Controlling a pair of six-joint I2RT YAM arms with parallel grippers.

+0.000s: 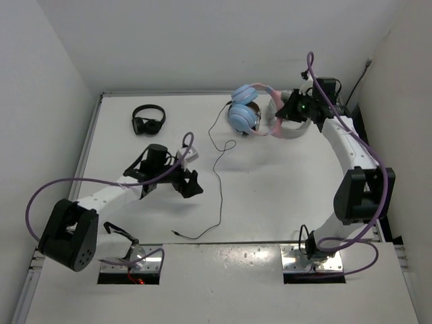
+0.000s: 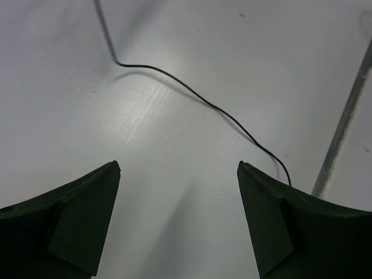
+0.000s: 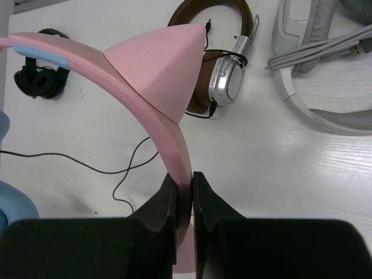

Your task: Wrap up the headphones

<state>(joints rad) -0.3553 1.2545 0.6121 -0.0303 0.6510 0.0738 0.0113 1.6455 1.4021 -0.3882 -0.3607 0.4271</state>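
Observation:
The headphones [image 1: 243, 115] have light blue ear cups and a pink headband [image 3: 145, 87] with a cat ear [image 3: 165, 67]; they are held up at the far right of the table. My right gripper [image 3: 183, 180] is shut on the pink headband, also seen from above [image 1: 280, 111]. The thin dark cable [image 1: 217, 175] trails from the cups down to a plug near the front edge. My left gripper [image 1: 192, 185] is open and empty, low over the table just left of the cable. In the left wrist view the cable [image 2: 209, 104] curves ahead of the open fingers [image 2: 179, 168].
An all-black pair [image 1: 148, 120] lies at the far left, also in the right wrist view [image 3: 38, 78]. A brown-and-silver pair [image 3: 224, 75] and a white headset with a grey cable [image 3: 325, 110] lie under the right gripper. A table seam [image 2: 343, 122] runs at the right.

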